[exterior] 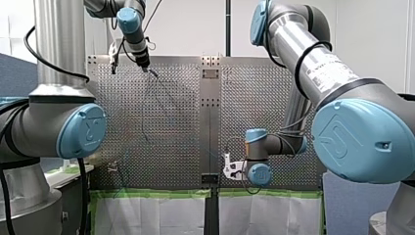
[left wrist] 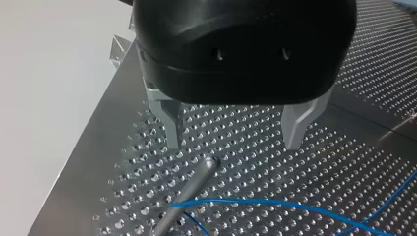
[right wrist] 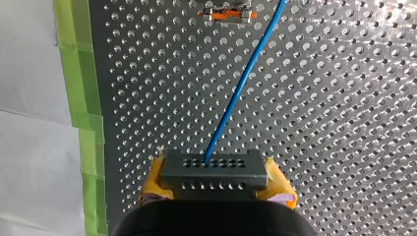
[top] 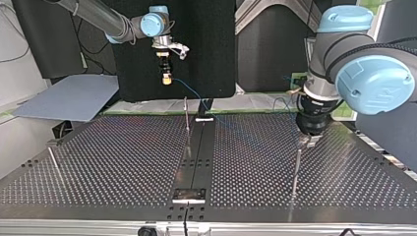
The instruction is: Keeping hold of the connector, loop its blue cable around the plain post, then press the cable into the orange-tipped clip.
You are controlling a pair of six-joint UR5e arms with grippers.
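In the right wrist view my right gripper (right wrist: 215,173) is shut with its yellow pads on a grey connector (right wrist: 214,164). The blue cable (right wrist: 246,78) runs from the connector ahead over the plate, passing beside the orange-tipped clip (right wrist: 227,14). In the top view that gripper (top: 167,77) hangs high above the table's far edge, with the cable (top: 189,91) trailing down. My left gripper (left wrist: 232,135) is open with nothing between its metal fingers (left wrist: 169,125). It hovers just over the tip of the plain post (left wrist: 199,179). The blue cable (left wrist: 275,204) crosses the post a little below its tip.
The perforated table (top: 113,162) carries a thin post (top: 187,120) near its middle seam and another (top: 53,160) at the top view's left. Green tape (right wrist: 78,83) edges the plate beside white paper. A grey board (top: 69,98) lies beyond the table.
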